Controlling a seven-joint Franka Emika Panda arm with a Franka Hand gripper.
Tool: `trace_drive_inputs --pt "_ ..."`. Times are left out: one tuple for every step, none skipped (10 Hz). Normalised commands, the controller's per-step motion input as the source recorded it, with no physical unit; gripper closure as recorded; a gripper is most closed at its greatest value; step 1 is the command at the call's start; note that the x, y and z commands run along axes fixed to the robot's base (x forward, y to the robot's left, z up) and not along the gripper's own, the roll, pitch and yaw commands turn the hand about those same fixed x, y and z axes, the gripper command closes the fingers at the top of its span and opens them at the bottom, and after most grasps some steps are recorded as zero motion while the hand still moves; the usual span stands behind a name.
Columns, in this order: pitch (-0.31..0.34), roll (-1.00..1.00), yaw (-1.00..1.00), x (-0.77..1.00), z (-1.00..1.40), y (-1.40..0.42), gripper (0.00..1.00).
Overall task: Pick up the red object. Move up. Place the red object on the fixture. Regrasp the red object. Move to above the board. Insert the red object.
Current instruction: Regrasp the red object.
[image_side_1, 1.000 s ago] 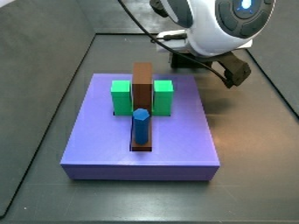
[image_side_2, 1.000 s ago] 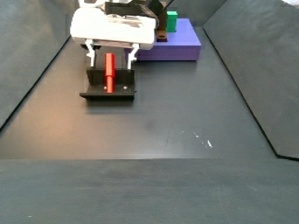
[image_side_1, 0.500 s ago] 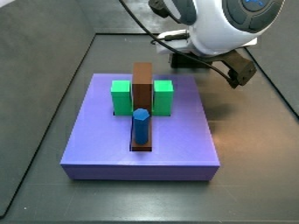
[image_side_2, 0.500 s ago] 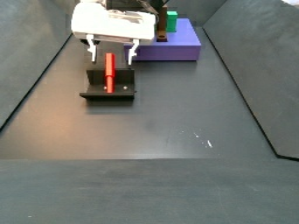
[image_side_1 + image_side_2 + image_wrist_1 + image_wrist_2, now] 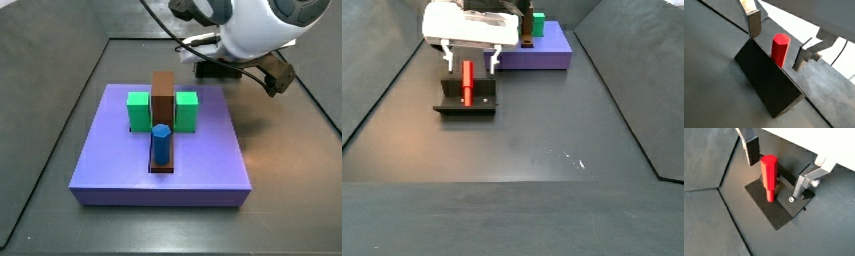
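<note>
The red object (image 5: pixel 769 174) is a hexagonal peg standing upright on the fixture (image 5: pixel 779 212), its thinner lower end on the dark plate. My gripper (image 5: pixel 778 168) hangs over it, open. One finger (image 5: pixel 751 150) stands on each side of the peg's top, and both are clear of it. Both wrist views show this, one with the red object (image 5: pixel 780 49) rising behind the fixture's wall (image 5: pixel 767 80) between the fingers of the gripper (image 5: pixel 778 40). In a side view the red object (image 5: pixel 468 83), fixture (image 5: pixel 465 101) and gripper (image 5: pixel 470 62) sit left of the board (image 5: pixel 551 52).
The lilac board (image 5: pixel 160 160) carries a tall brown bar (image 5: pixel 163 92), two green blocks (image 5: pixel 139 110) and a blue cylinder (image 5: pixel 160 143). The arm's white body (image 5: pixel 254 30) looms behind it. Dark floor and side walls surround everything.
The gripper has stayed above the fixture with its jaws still apart. The red object stays standing on the fixture.
</note>
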Motion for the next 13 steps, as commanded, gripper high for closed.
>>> trace_drive_inputs --pt "0.0 0.03 0.0 0.0 0.0 -0.02 0.0" --pt "0.0 0.0 0.0 0.0 0.0 0.0 0.0" --pt "0.0 0.0 0.0 0.0 0.0 0.0 1.0" --pt "0.0 0.0 0.0 0.0 0.0 0.0 1.0" --pt "0.0 0.0 0.0 0.0 0.0 0.0 1.0" --pt "0.0 0.0 0.0 0.0 0.0 0.0 1.0" --pt "0.0 0.0 0.0 0.0 0.0 0.0 1.0" --pt "0.0 0.0 0.0 0.0 0.0 0.0 1.0" --pt "0.0 0.0 0.0 0.0 0.0 0.0 1.0" --pt "0.0 0.0 0.0 0.0 0.0 0.0 1.0" --pt "0.0 0.0 0.0 0.0 0.0 0.0 1.0" --pt "0.0 0.0 0.0 0.0 0.0 0.0 1.0" --pt "0.0 0.0 0.0 0.0 0.0 0.0 1.0"
